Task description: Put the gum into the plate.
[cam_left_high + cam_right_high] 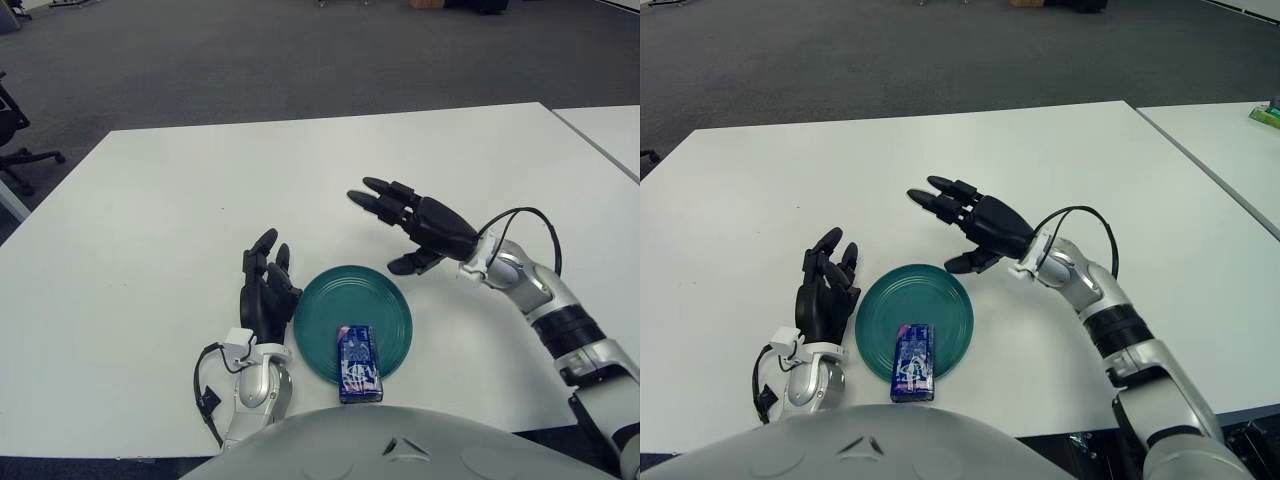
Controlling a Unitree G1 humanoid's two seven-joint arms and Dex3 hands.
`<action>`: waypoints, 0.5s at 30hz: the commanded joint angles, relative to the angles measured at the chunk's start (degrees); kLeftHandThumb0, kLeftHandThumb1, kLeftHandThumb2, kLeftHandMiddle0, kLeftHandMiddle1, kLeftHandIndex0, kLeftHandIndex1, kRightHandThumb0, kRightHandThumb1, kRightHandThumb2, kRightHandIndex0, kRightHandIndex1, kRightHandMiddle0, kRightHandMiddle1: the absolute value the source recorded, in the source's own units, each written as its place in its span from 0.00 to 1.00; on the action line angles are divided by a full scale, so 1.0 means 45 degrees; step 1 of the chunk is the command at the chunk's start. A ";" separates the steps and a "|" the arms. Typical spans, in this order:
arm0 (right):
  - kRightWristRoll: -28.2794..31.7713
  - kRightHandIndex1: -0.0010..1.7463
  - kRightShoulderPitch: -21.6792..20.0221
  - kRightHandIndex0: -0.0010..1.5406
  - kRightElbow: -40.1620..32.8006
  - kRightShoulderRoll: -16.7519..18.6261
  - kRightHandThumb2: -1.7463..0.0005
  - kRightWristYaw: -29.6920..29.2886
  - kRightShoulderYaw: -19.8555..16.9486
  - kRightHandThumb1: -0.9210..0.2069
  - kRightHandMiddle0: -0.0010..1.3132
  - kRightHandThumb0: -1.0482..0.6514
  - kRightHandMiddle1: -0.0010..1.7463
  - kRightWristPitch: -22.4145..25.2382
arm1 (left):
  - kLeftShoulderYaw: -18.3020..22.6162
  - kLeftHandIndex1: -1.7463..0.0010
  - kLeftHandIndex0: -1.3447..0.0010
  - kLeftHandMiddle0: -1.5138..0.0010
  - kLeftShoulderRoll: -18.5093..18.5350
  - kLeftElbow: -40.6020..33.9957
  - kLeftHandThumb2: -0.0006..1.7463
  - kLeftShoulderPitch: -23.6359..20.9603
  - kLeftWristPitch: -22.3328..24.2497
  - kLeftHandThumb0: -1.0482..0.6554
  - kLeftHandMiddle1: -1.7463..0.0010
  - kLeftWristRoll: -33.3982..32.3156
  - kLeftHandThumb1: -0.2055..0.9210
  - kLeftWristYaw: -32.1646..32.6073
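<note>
The right hand [415,222] hovers beyond the teal plate [318,319], fingers spread, empty. The blue gum pack [358,361], its print unreadable, lies on the plate's near edge. The left hand [262,293] shows open beside the plate's left.

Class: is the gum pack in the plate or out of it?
In, partly: the gum pack lies flat on the green plate, its near end overhanging the rim. The open right hand holds nothing.

A wide white rectangular table [150,260] stands on a dark grey carpet floor [250,60]. A second white table [610,135] is just beside it on the right. At the left edge, a black office chair [15,130] is partly visible.
</note>
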 commanded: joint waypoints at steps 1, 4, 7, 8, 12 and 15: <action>0.2726 0.02 0.0689 0.05 -0.1892 0.1468 0.53 0.0503 -0.1135 0.00 0.04 0.00 0.02 0.4044 | 0.0165 0.45 0.98 0.68 -0.0832 0.0070 0.56 -0.0499 -0.0104 0.09 0.94 0.0548 1.00 0.0162; 0.3792 0.01 0.1314 0.10 -0.1709 0.1794 0.53 0.0222 -0.1951 0.00 0.02 0.00 0.11 0.4678 | 0.0147 0.45 0.98 0.68 -0.0622 -0.0083 0.56 -0.0390 0.0124 0.08 0.94 0.0484 1.00 -0.0047; 0.4216 0.01 0.1718 0.11 -0.2502 0.2148 0.52 0.0200 -0.2269 0.00 0.01 0.00 0.15 0.6156 | 0.0192 0.45 0.98 0.68 -0.0543 -0.0148 0.56 -0.0304 0.0123 0.07 0.94 0.0386 1.00 -0.0198; 0.4275 0.01 0.1765 0.11 -0.2750 0.2272 0.52 0.0204 -0.2313 0.00 0.00 0.00 0.15 0.6591 | 0.0209 0.45 0.98 0.68 -0.0530 -0.0163 0.56 -0.0285 0.0120 0.07 0.94 0.0370 1.00 -0.0229; 0.5046 0.01 0.2227 0.12 -0.4228 0.2865 0.50 0.0030 -0.2741 0.00 0.00 0.01 0.18 0.9384 | 0.0298 0.44 0.98 0.68 -0.0407 -0.0153 0.55 -0.0256 0.0130 0.07 0.94 0.0433 1.00 -0.0325; 0.5574 0.02 0.2800 0.16 -0.5374 0.3174 0.48 -0.0172 -0.3158 0.00 0.00 0.03 0.23 1.1113 | 0.0367 0.44 0.97 0.67 -0.0271 -0.0106 0.54 -0.0251 0.0155 0.07 0.95 0.0466 1.00 -0.0443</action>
